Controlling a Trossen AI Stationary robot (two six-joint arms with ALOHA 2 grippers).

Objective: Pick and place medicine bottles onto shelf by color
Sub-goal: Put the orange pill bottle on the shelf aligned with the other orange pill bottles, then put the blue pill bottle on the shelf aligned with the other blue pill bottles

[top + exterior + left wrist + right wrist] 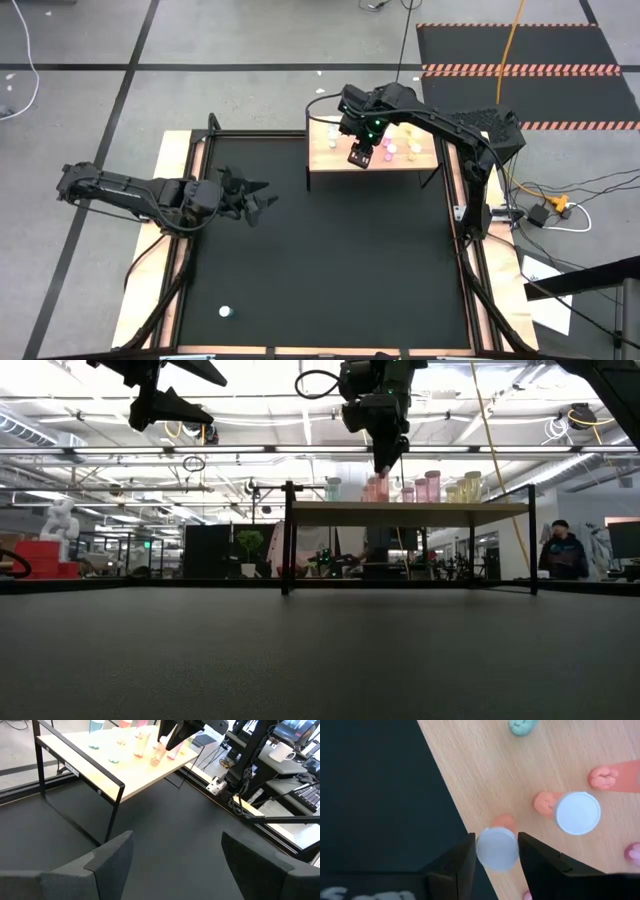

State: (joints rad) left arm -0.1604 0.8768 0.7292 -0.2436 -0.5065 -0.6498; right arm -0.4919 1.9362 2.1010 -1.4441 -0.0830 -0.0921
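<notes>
**Open bench, crowded shelf**

The black bench lies almost bare; one small bottle stands near its front left corner. The shelf at the back is packed with medicine bottles toward its right side, and the right gripper hangs over its left part.
</notes>
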